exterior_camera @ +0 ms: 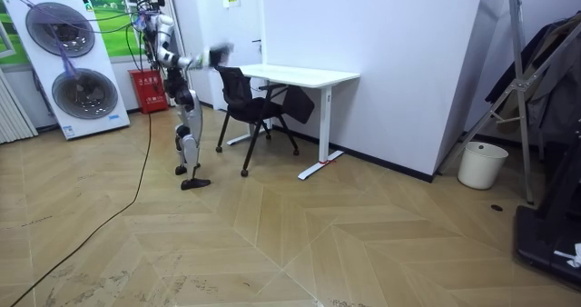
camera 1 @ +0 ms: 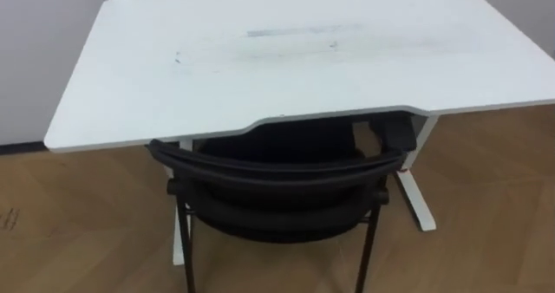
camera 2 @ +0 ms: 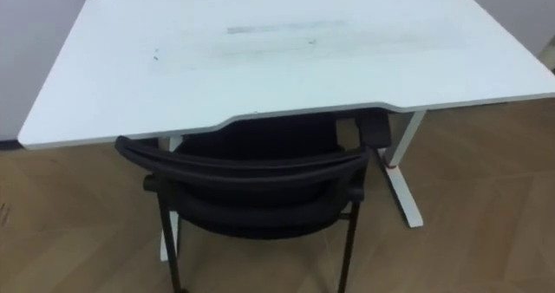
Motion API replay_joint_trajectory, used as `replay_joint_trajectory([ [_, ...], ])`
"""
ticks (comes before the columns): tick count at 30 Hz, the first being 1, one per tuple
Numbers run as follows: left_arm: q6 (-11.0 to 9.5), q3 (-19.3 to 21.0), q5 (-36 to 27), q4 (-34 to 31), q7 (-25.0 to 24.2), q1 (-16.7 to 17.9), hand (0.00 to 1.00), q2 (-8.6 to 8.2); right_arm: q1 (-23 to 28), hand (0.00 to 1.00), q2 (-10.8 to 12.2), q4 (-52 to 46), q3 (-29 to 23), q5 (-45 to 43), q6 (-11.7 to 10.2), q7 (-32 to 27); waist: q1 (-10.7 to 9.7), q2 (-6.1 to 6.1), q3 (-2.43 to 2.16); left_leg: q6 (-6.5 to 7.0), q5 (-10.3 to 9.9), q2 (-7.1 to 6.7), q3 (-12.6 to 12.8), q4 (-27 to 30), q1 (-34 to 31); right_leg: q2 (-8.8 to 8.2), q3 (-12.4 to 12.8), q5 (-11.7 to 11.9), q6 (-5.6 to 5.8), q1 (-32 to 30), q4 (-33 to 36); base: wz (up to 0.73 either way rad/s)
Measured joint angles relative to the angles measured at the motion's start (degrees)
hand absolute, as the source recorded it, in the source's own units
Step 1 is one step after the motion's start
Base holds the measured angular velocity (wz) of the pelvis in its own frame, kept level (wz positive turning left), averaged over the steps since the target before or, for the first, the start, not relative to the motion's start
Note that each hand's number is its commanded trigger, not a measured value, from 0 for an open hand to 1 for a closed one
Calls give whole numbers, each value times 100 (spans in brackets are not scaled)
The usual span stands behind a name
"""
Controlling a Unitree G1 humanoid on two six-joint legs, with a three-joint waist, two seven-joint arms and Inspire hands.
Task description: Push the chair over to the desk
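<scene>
A black chair [camera 1: 273, 173] stands right below me with its curved backrest toward me and its seat partly under the white desk [camera 1: 286, 59]. The desk's front edge overlaps the seat's far part. In the room view I stand on the wood floor just behind the chair [exterior_camera: 238, 87], on the room view's left of it, facing the desk [exterior_camera: 300, 74]. An arm is raised forward at backrest height. Its hand [exterior_camera: 221, 51] is a blur beside the top of the backrest, and I cannot tell which hand it is or whether it touches.
The desk's white legs and feet [camera 1: 416, 198] flank the chair. It stands against a white wall. Behind me are a tall white panel with two round fans [exterior_camera: 73, 62] and a red box [exterior_camera: 150, 89]. A white bucket [exterior_camera: 481, 164] and a metal stand [exterior_camera: 531, 89] are far right.
</scene>
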Motion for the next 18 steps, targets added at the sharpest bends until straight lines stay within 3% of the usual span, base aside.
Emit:
replay_joint_trajectory([
  [2,20,-63,-636,1174,-277,238,0,-172,153,0,327,1422,146,977,277,390,-66,78,15,0,0,0,4,0,-11,-6,13,-35,21,-63,1,-2],
  [5,11,-65,-956,2665,-839,419,0,-173,67,0,425,3246,268,1634,367,1086,-182,63,8,-18,-20,10,17,7,32,-11,20,-98,17,-42,18,0],
  [8,82,-75,-963,3627,-1469,504,0,-197,2,0,475,4464,606,1636,439,1831,-184,44,18,-30,-47,33,74,4,83,7,72,-98,12,-15,8,-9],
  [12,424,-233,-868,4154,-2112,331,0,-276,-327,0,535,5376,918,1459,756,2479,-173,15,25,-20,-83,33,122,25,120,5,135,-96,13,15,13,-8],
  [18,1021,-1108,-93,4221,-2888,-294,0,-398,-1224,0,534,5935,1653,1066,1294,3105,-178,16,34,-8,-88,26,145,70,105,2,126,-68,24,69,19,0],
])
